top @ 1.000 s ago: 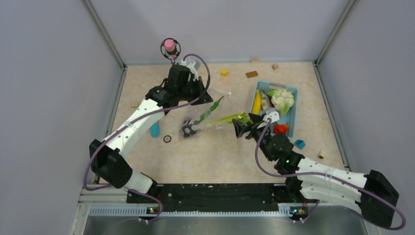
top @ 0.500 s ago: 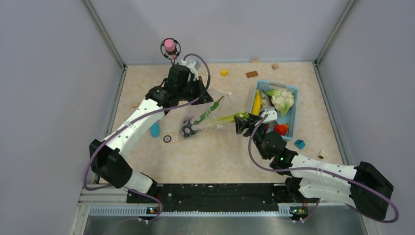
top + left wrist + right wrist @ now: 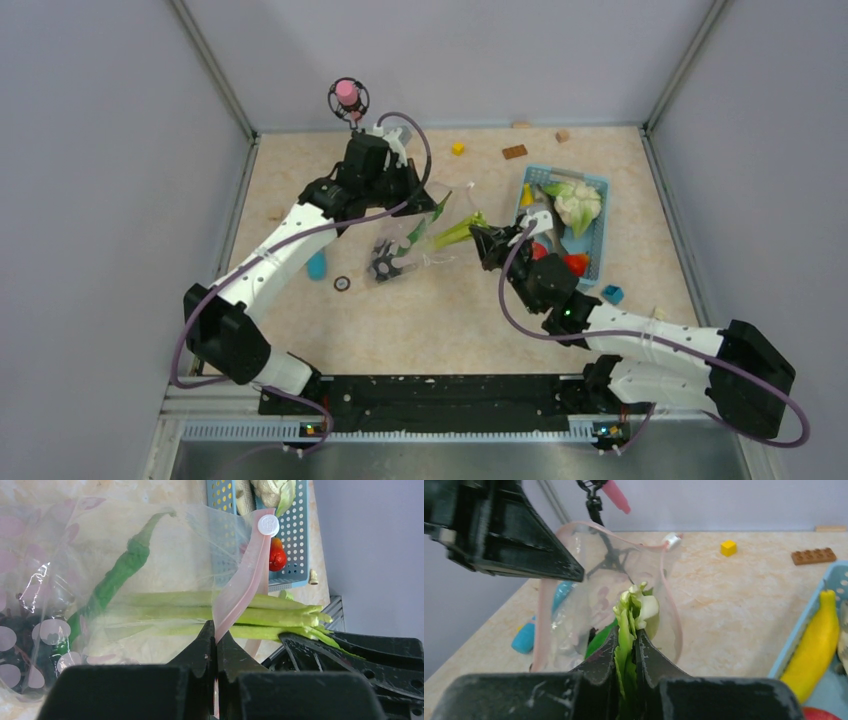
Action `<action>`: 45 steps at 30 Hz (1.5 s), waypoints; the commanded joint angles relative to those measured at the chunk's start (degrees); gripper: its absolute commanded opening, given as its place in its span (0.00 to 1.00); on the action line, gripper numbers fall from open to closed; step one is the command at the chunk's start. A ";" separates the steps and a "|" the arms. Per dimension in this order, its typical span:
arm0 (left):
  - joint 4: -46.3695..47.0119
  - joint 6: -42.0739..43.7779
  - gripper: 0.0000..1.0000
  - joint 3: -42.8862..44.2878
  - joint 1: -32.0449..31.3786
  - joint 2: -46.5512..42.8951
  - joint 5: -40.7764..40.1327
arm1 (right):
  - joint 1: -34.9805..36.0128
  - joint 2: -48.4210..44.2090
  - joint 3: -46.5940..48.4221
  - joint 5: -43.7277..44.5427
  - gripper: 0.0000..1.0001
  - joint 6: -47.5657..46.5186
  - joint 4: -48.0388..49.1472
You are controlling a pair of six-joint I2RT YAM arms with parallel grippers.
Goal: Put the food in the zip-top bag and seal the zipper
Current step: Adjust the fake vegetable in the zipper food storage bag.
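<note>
Beige marbled tabletop (image 3: 440, 330), pale grey walls on three sides: we see the left pincer (image 3: 216, 636) pinched tight on the pale pink zipper (image 3: 248, 570) of the zip-top bag (image 3: 400, 245), lifting that edge so the mouth gapes toward the right. The right pincer (image 3: 626, 647) is clamped on the leafy green stalks (image 3: 631, 610) and holds them level across the opening, part of their length already past the zipper and inside the clear plastic. A green pod (image 3: 120, 575) and a dark grape bunch (image 3: 383, 268) lie in the bag, which rests left of centre on the tabletop. Just right of the right pincer stands a light-blue basket (image 3: 603, 190) (lattice-sided), with a yellow banana (image 3: 819, 635), a cauliflower (image 3: 575, 203) and a red fruit (image 3: 276, 557) in it.
</note>
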 commanded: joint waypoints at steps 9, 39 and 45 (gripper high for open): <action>3.42 3.04 0.00 -0.92 -0.31 -2.36 2.68 | 0.63 1.53 13.24 -8.93 0.00 5.17 -8.59; 7.81 7.06 0.00 -3.37 -2.32 -6.38 12.47 | -8.70 26.40 35.18 -11.67 0.00 22.29 -34.03; 8.01 6.97 0.00 -3.41 -2.50 -7.82 11.92 | -7.78 32.75 38.14 -3.27 0.00 21.51 -37.41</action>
